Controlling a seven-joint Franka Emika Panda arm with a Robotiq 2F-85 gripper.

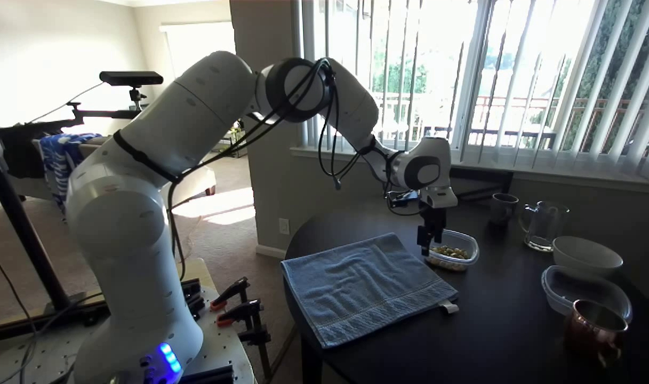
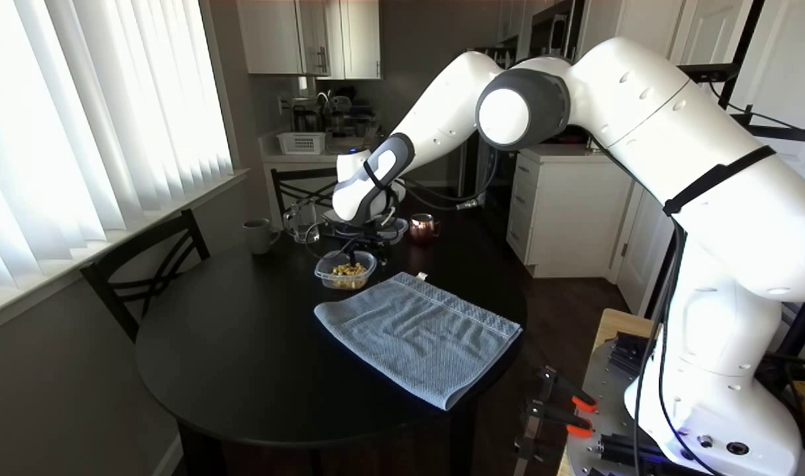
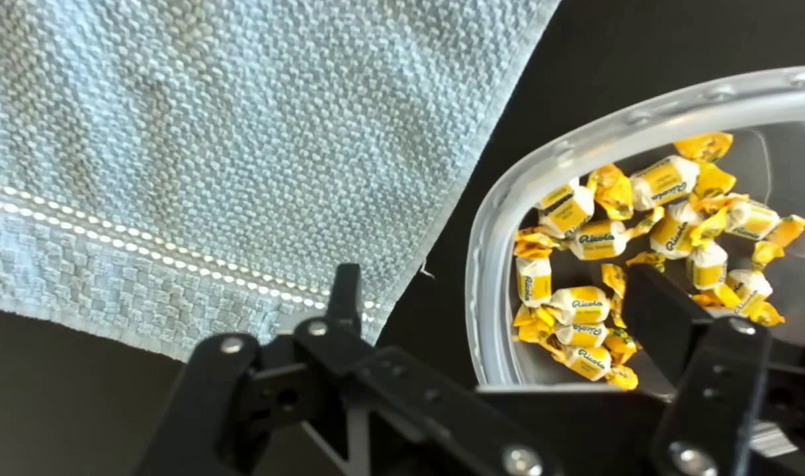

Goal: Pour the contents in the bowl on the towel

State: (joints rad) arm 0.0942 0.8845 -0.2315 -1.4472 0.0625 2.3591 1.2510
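Note:
The bowl is a clear plastic container (image 1: 474, 249) on the dark table; it shows also in an exterior view (image 2: 323, 274) and in the wrist view (image 3: 487, 264). Its contents are yellow-and-white wrapped candies (image 3: 582, 305), seen also in both exterior views (image 1: 451, 252) (image 2: 348, 270). The blue-grey towel (image 1: 367, 290) lies flat beside the bowl, and also shows in the wrist view (image 3: 243, 132). My gripper (image 3: 498, 291) is open with its fingers astride the bowl's towel-side rim. One finger is outside, towards the towel; the other is over the candies. It also shows in an exterior view (image 1: 431, 237).
A grey mug (image 1: 503, 208), a glass mug (image 1: 544, 226), a white bowl (image 1: 585, 255), another clear container (image 1: 585, 292) and a copper mug (image 1: 596, 333) stand on the table beyond the bowl. A dark chair (image 2: 147, 268) stands at the table by the window.

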